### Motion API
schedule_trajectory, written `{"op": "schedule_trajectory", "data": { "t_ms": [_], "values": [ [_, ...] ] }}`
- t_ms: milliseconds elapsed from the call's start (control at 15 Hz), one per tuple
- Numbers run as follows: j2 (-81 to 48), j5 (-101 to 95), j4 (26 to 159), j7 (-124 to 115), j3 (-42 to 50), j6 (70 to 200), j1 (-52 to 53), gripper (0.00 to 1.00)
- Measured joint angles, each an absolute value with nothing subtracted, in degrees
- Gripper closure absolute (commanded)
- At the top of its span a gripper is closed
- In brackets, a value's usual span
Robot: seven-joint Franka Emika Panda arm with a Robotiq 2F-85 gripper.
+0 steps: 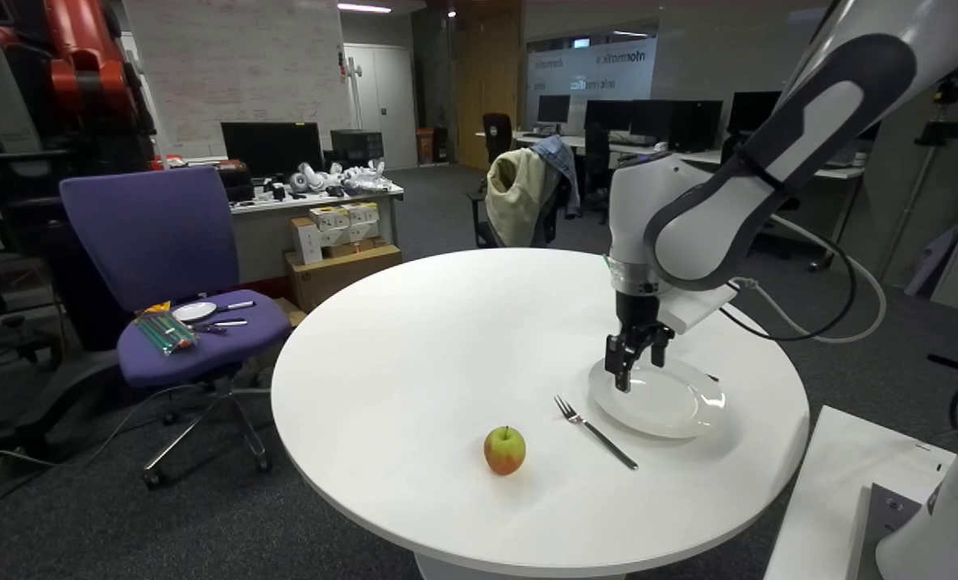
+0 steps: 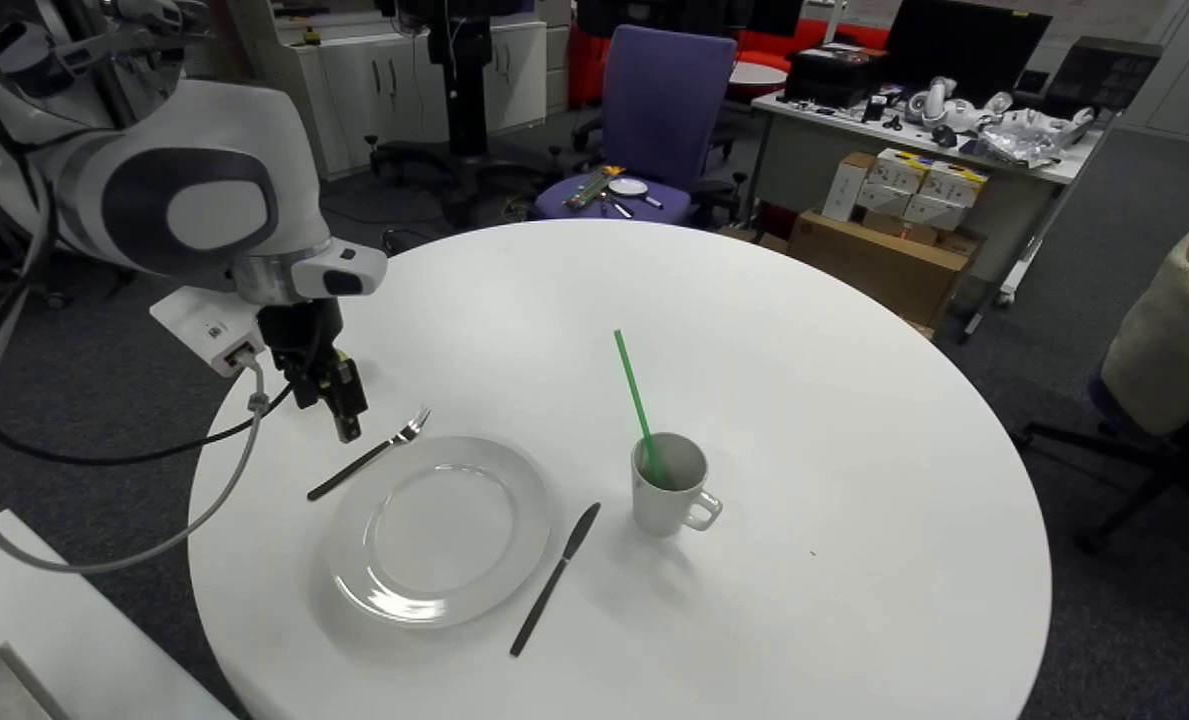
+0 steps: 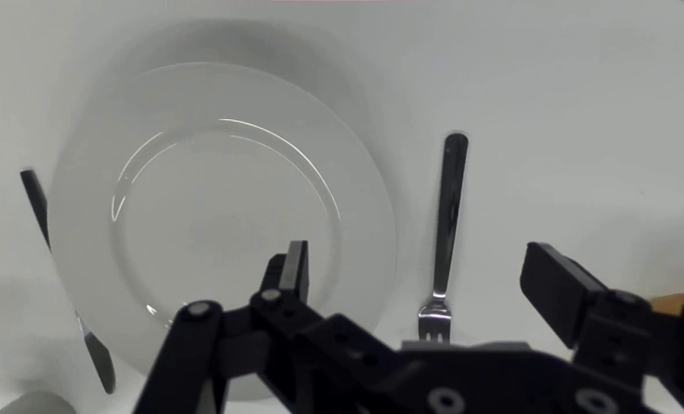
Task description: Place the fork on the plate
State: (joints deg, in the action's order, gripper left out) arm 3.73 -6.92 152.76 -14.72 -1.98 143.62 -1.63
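A black gripper [image 3: 416, 253] hangs above a round white table [image 1: 414, 354], its two fingers [image 3: 554, 293] spread wide apart. In the wrist view a fork [image 3: 449, 213] shows below, in the gap between them; it lies on the table, touched by neither finger.

The fork is just beside a white plate [image 3: 221, 213], outside its rim. In the wrist view its long axis runs nearly up and down, with a slight lean, crossing the line from finger to finger. The end of the dark handle is at the top and the tines are at the bottom, their tips hidden behind the gripper. In both exterior views the fork lies aslant; in an exterior view that also shows an apple [image 1: 504, 451], the tines point to the upper left and the handle to the lower right.

The apple, yellow-green and red, sits stem up near the fork, on the side away from the plate. Along the plate's opposite side lies a knife [image 2: 557, 575]. Beyond it a pale mug [image 2: 666, 505] stands upright, its handle toward the lower right. A green straw [image 2: 635, 395] leans in the mug, its top well above the rim.
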Motion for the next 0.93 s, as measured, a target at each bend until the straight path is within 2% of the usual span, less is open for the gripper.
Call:
{"op": "schedule_trajectory", "data": {
  "t_ms": [667,733,800,867,933],
  "values": [
    [-9.88,-8.30,145.13,-25.08,-0.35,148.95,0.96,0.00],
    [-10.56,-8.47,144.62,-25.08,0.01,148.95,1.43,0.11],
    [-11.18,-8.48,144.11,-25.07,0.27,148.95,1.81,0.14],
    [-11.78,-8.48,143.70,-25.04,0.48,148.95,2.13,0.27],
    [-12.29,-8.48,143.32,-25.04,0.61,148.95,2.36,0.26]
  ]
}}
